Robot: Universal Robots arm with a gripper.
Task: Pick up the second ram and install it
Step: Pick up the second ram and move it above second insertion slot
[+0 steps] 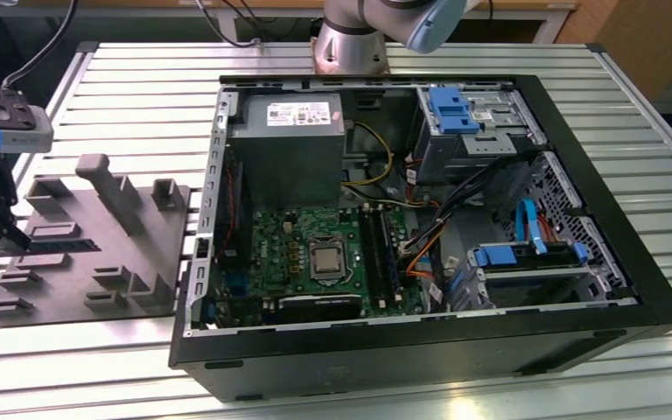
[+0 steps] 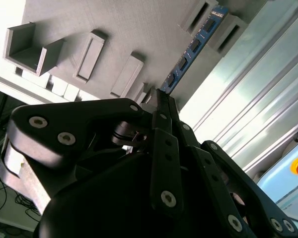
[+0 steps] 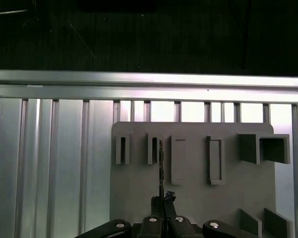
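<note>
The claw (image 2: 161, 96) has its two fingers drawn together. The near end of the memory stick (image 2: 193, 47) comes out from between the tips, so I judge it clamped on that end, though the finger links hide the contact itself. From the tips the stick runs straight ahead, its long axis in line with the fingers, standing on its thin edge. In the first wrist view it shows edge-on as a dark line leading away from the claw. Its far end shows between two raised blocks of the grey tray (image 2: 139, 29). It is out of its holder, held clear above the tray.

In the exterior view the claw hangs over the side of the tray farthest from the open computer case (image 1: 430, 354). The case lies well apart from the claw, toward the exterior view's right. Inside it the board (image 1: 277, 254) lies flat, with long dark memory slots (image 1: 377, 249) beside the processor (image 1: 328, 259). Those slots seem to run roughly crosswise to the stick's present line. Tray and case rest on a slatted metal table (image 1: 137, 79). The rig has just this one arm.
</note>
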